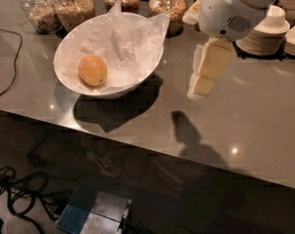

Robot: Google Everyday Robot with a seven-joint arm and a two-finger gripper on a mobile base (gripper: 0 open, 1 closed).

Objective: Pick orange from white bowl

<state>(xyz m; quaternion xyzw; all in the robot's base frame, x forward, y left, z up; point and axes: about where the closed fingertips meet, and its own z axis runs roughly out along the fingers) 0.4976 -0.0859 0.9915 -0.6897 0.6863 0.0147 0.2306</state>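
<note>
The orange (93,70) lies in the left part of the white bowl (72,85), on the crumpled white paper (122,45) that lines it. The bowl stands on the grey counter at the upper left. My gripper (199,87) hangs from the white arm (232,9) to the right of the bowl, pointing down above the counter. It is clear of the bowl's right rim and holds nothing.
Several glass jars of grains (75,6) stand behind the bowl along the counter's far edge. Stacks of small white plates and bowls (268,30) stand at the back right. The counter's front edge (152,152) runs diagonally, with cables (20,194) and a box on the floor below.
</note>
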